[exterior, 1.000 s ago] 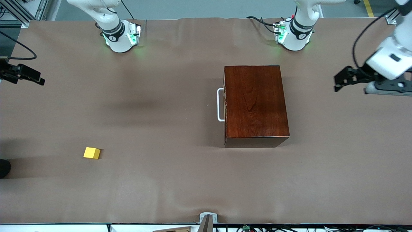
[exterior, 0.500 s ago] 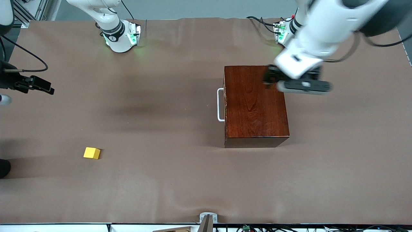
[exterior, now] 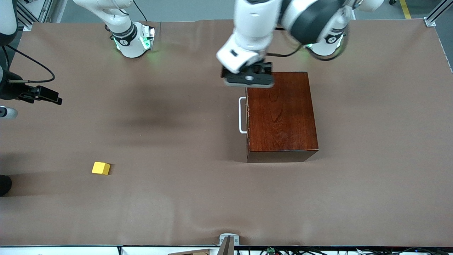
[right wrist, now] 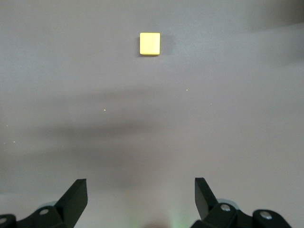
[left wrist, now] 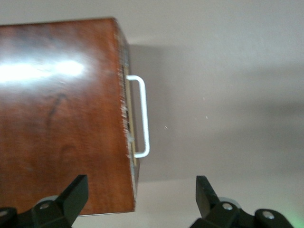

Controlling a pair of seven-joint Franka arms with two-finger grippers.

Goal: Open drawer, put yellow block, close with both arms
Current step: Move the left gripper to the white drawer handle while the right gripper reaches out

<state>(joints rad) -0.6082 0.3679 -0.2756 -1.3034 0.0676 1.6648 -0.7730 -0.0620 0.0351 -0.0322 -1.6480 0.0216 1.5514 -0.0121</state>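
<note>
The reddish-brown wooden box [exterior: 281, 113] stands on the brown table with its drawer shut. Only the white bar handle [exterior: 242, 115] shows, on the face toward the right arm's end. My left gripper [exterior: 247, 78] is open and empty, over the box's corner by the handle on the bases' side. The left wrist view shows box [left wrist: 61, 118], handle [left wrist: 142, 116] and my open left gripper [left wrist: 140, 192]. The yellow block [exterior: 101, 168] lies near the right arm's end. My right gripper [exterior: 53, 98] hangs open above the table edge there. The right wrist view shows the block [right wrist: 150, 43] and that gripper [right wrist: 140, 192].
Both arm bases with green lights stand along the table's back edge [exterior: 132, 42] [exterior: 324, 40]. A small metal bracket [exterior: 228, 240] sits at the table edge nearest the camera. A dark object [exterior: 4, 184] pokes in at the right arm's end.
My left arm has swung from the left arm's end of the table across the box to its handle-side corner. My right gripper has shifted slightly inward. Box and block have not moved.
</note>
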